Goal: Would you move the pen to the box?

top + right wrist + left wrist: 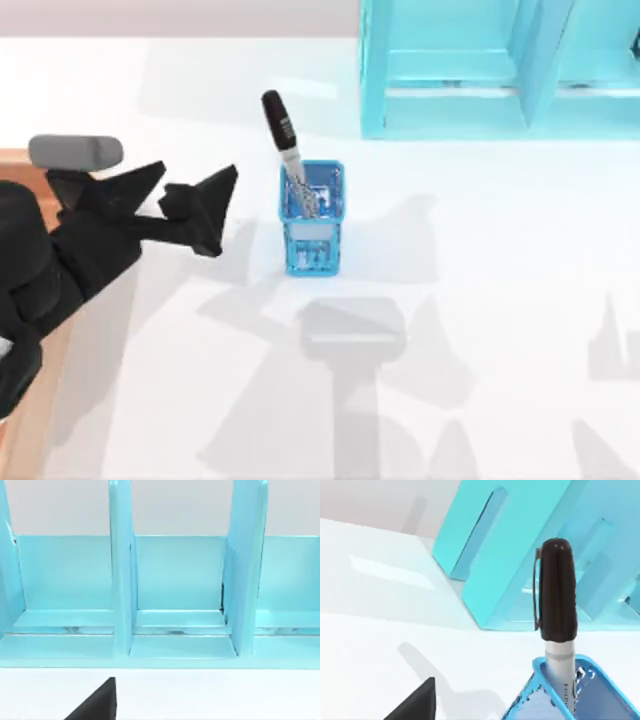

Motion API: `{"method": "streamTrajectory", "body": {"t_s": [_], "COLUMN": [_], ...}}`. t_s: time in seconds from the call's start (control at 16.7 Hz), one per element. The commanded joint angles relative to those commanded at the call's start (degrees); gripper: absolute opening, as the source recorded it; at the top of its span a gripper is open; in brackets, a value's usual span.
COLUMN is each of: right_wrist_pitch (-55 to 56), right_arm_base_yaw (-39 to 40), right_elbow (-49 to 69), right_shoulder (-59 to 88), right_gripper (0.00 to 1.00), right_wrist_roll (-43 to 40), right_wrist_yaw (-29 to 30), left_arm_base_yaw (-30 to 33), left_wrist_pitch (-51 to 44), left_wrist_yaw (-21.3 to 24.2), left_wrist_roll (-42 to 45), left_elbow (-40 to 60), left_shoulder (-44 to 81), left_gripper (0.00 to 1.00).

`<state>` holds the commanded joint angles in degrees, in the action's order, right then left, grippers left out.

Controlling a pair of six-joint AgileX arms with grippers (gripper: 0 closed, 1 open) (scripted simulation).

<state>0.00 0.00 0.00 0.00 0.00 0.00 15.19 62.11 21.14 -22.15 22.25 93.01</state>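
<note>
The pen (281,135) has a black cap and a silver-grey barrel. It stands tilted in a small translucent blue holder (312,228) near the table's middle, cap leaning toward the far left. In the left wrist view the pen (556,595) rises out of the holder (600,695) close ahead. My left gripper (200,180) is open just left of the holder with nothing between its fingers. The box (40,400) is a wooden tray at the table's left edge, largely hidden under my left arm. Part of my right gripper (95,705) faces the cyan shelf.
A big cyan shelf unit (450,70) stands at the back right, behind the holder; its open compartments (180,580) show in the right wrist view. White tabletop stretches in front of and to the right of the holder.
</note>
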Motion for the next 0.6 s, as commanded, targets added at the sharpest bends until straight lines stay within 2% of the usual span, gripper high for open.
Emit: {"method": "streamTrajectory", "body": {"t_s": [0.3,0.6], "right_wrist_pitch": [0.0,0.0], "right_arm_base_yaw": [0.0,0.0], "right_elbow": [0.0,0.0], "right_shoulder": [0.0,0.0], "right_gripper": [1.00,1.00], "right_wrist_roll": [0.0,0.0], "right_wrist_yaw": [0.0,0.0], "left_arm_base_yaw": [3.1,3.5], "left_wrist_pitch": [7.8,8.4], "left_wrist_yaw": [3.0,3.3], "left_wrist_roll": [-4.4,-5.0], "left_elbow": [2.6,2.9], "left_shoulder": [13.9,15.3], "left_gripper": [1.00,1.00]}}
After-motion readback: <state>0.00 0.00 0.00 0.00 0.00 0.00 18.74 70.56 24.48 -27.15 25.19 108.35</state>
